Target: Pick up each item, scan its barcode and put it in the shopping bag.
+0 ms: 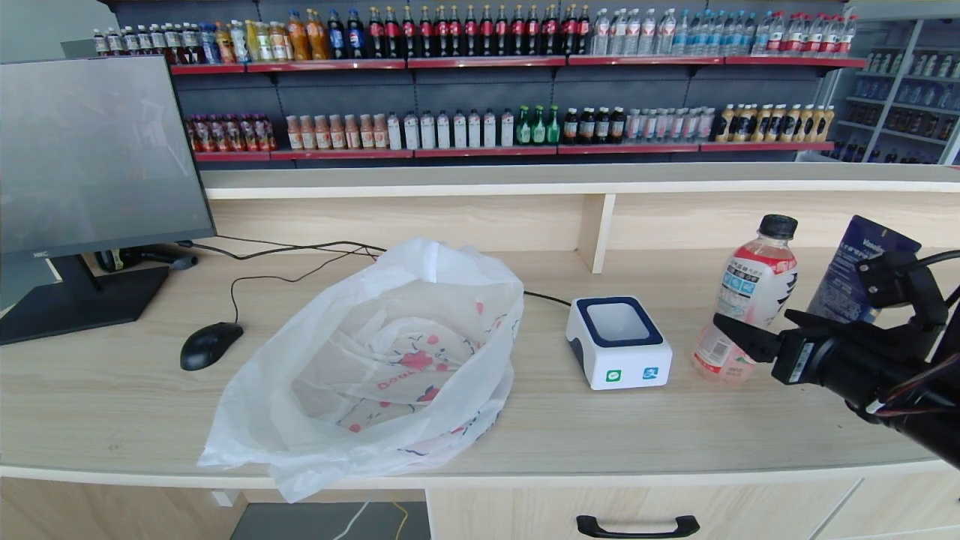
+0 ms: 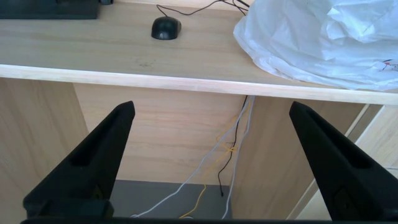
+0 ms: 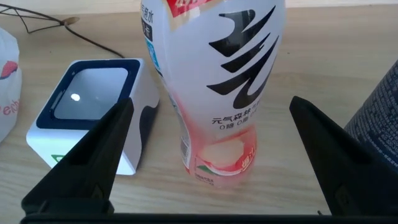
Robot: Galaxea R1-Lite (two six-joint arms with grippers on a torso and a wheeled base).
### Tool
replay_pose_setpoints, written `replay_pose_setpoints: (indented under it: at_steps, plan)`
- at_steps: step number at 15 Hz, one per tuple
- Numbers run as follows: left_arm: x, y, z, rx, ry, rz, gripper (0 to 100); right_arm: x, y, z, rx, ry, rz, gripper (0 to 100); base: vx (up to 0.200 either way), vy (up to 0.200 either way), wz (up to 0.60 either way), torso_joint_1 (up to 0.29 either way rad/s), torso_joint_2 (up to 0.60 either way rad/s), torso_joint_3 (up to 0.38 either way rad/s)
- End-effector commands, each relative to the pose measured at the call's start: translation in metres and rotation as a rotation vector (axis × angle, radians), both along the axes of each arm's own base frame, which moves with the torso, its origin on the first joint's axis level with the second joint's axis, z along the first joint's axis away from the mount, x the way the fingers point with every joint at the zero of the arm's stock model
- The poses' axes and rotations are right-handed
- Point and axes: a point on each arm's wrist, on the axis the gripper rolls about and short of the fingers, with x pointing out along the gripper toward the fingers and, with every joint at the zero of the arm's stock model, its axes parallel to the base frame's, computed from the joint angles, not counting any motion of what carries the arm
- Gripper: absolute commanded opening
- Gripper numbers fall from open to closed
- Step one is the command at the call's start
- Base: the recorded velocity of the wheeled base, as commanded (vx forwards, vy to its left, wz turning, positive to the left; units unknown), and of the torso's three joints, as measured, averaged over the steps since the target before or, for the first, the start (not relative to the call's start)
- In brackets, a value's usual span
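A clear bottle of pink drink [image 1: 746, 300] with a black cap stands upright on the counter, right of the white and blue barcode scanner [image 1: 616, 341]. My right gripper [image 1: 742, 334] is open and level with the bottle's lower half, close on its right side. In the right wrist view the bottle [image 3: 217, 93] stands just ahead of the open gripper [image 3: 211, 102], untouched, with the scanner [image 3: 93, 112] beside it. The white shopping bag [image 1: 375, 360] lies open left of the scanner. My left gripper [image 2: 211, 109] hangs open just off the counter's front edge, left of the bag [image 2: 323, 37].
A dark blue pack [image 1: 855, 266] stands behind my right arm. The monitor [image 1: 97, 150], a mouse [image 1: 210, 343] and cables occupy the counter's left. A raised ledge with a divider [image 1: 596, 232] bounds the back. A drawer handle [image 1: 637, 525] sits below the front edge.
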Motion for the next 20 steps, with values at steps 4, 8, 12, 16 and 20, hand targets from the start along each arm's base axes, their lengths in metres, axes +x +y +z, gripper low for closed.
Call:
replay_pose_setpoints:
  at_steps: [4, 8, 12, 16, 20]
  plan:
    - [0.000, 0.000, 0.000, 0.000, 0.000, 0.000, 100, 0.014, 0.001, -0.017, 0.000, -0.018, 0.000, 100, 0.000, 0.000, 0.00, 0.000, 0.00, 0.000]
    - [0.000, 0.000, 0.000, 0.000, 0.000, 0.000, 100, 0.018, 0.000, -0.025, -0.005, 0.002, -0.006, 100, 0.000, 0.000, 0.00, 0.000, 0.00, 0.000]
    - [0.000, 0.000, 0.000, 0.001, 0.000, 0.000, 100, 0.024, 0.000, -0.032, -0.010, -0.010, -0.008, 100, 0.000, 0.000, 0.00, 0.000, 0.00, 0.000]
    - [0.000, 0.000, 0.000, 0.000, 0.000, 0.000, 100, 0.034, -0.006, -0.039, -0.018, -0.018, -0.029, 100, 0.000, 0.000, 0.00, 0.000, 0.00, 0.000]
    - [0.000, 0.000, 0.000, 0.000, 0.000, 0.000, 100, 0.042, -0.008, -0.041, -0.019, -0.049, -0.039, 100, 0.000, 0.000, 0.00, 0.000, 0.00, 0.000]
